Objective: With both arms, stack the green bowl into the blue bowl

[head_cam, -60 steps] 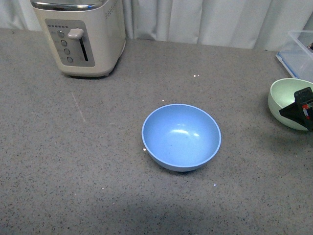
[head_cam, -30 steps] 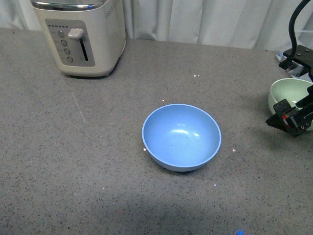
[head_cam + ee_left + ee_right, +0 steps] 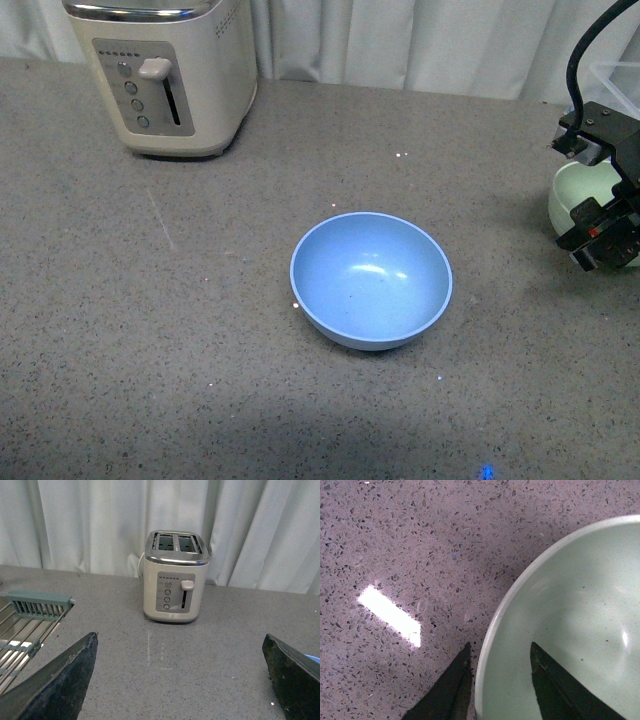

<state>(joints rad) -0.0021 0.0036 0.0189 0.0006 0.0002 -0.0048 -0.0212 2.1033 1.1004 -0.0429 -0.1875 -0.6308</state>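
The blue bowl [image 3: 371, 279] sits upright and empty on the grey counter, in the middle of the front view. The green bowl [image 3: 578, 194] is at the right edge, mostly hidden behind my right gripper [image 3: 600, 236]. In the right wrist view the green bowl [image 3: 580, 625] fills the right part of the frame and my right gripper [image 3: 500, 680] is closing on its rim, one finger [image 3: 449, 690] outside and one inside. My left gripper [image 3: 182, 680] is open and empty above the counter, far from both bowls; it does not show in the front view.
A cream toaster [image 3: 165, 72] stands at the back left, also in the left wrist view [image 3: 175, 576]. A wire rack [image 3: 25, 625] lies off to one side in the left wrist view. A clear plastic box [image 3: 618, 95] sits at the back right. White curtains hang behind the counter.
My right arm has come further into the front view and gone down over the green bowl's rim, now covering more of the bowl. The blue bowl has not moved.
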